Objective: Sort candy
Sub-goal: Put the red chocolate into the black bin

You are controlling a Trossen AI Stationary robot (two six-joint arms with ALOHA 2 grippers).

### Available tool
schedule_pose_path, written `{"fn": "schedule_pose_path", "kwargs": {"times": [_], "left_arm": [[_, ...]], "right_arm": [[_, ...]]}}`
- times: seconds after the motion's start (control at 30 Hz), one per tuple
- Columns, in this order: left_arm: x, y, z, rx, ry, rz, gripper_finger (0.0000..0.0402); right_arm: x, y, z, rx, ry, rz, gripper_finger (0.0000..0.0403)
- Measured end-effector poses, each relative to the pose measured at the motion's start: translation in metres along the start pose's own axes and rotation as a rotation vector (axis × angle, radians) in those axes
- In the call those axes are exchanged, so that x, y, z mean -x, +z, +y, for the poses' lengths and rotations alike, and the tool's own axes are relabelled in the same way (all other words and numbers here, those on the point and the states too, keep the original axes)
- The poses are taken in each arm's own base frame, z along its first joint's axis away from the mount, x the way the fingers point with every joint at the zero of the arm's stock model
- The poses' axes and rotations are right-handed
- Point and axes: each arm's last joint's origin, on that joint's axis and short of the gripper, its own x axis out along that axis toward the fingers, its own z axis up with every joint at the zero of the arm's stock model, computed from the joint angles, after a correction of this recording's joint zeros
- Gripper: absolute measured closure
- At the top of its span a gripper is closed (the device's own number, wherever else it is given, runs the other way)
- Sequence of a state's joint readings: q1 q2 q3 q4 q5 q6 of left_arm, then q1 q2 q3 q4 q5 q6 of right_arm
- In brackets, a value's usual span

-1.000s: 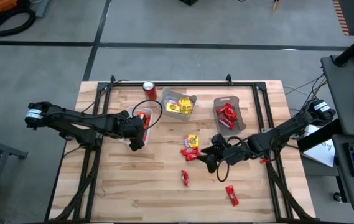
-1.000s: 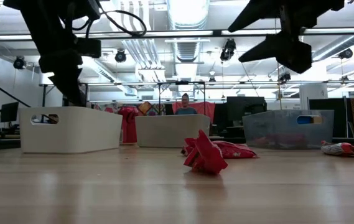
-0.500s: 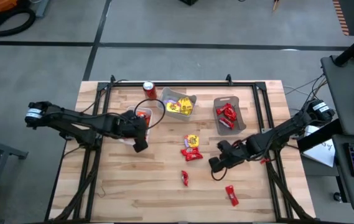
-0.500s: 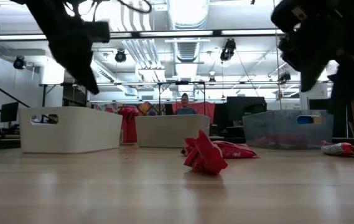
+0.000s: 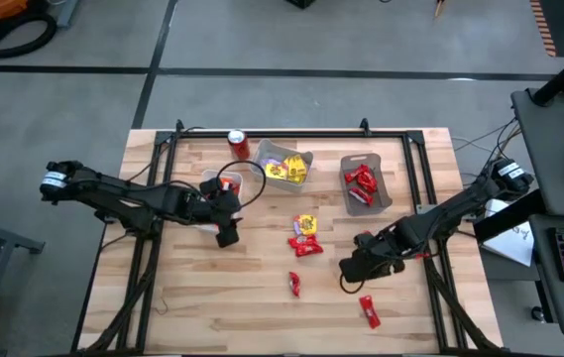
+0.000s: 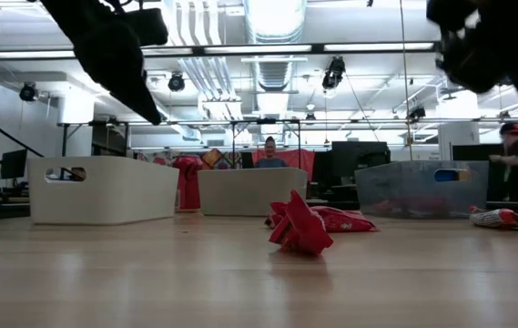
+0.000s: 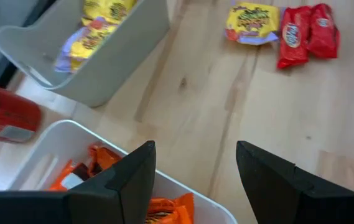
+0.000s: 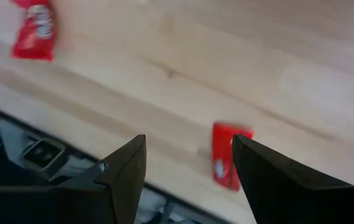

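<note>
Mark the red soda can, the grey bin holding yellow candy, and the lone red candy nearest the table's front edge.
Red soda can (image 5: pixel 238 142): high view, on its top.
Grey bin holding yellow candy (image 5: pixel 268 154): high view, on its rim's back-left corner.
Lone red wrapped candy nearest the front edge (image 5: pixel 370 311): high view, on the wrapper's middle.

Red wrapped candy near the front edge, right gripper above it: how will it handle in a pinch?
The red candy lies flat, so it will probably slide rather than roll. Its shiny wrapper looks thin and likely crumples. The right gripper, jaws open, should probably pinch low across it.
</note>
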State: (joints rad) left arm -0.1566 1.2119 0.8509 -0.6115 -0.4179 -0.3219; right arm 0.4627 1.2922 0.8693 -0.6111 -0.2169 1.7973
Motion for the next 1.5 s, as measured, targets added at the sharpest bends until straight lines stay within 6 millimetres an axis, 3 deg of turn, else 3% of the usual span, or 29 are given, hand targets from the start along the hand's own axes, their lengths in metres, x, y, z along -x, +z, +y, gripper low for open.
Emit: {"fn": "schedule_pose_path", "kwargs": {"times": [0.13, 0.27, 0.47, 0.7, 1.13, 1.33, 1.5], "left_arm": [[0.0, 0.0, 0.001, 0.0, 0.039, -0.012, 0.0196], [0.0, 0.0, 0.001, -0.004, 0.043, -0.013, 0.0196], [0.0, -0.001, 0.001, -0.005, 0.047, -0.001, 0.0196], [0.0, -0.001, 0.001, -0.004, 0.047, -0.002, 0.0196], [-0.007, -0.002, -0.002, -0.002, 0.052, 0.013, 0.0196], [-0.018, -0.003, -0.006, -0.008, 0.062, 0.043, 0.0196], [-0.025, -0.005, -0.009, -0.027, 0.07, 0.07, 0.0196]], "right_arm": [[0.011, -0.012, 0.013, 0.0, -0.098, -0.02, 0.0177], [0.006, -0.022, 0.025, 0.014, -0.232, -0.031, 0.0177], [-0.023, -0.048, 0.047, 0.111, -0.32, 0.069, 0.0177], [-0.062, -0.066, 0.05, 0.141, -0.433, 0.155, 0.0177], [-0.117, -0.053, 0.034, 0.236, -0.594, 0.095, 0.0177], [-0.128, -0.05, 0.031, 0.237, -0.617, 0.099, 0.0181], [-0.127, -0.048, 0.034, 0.26, -0.591, 0.081, 0.0217]]}}
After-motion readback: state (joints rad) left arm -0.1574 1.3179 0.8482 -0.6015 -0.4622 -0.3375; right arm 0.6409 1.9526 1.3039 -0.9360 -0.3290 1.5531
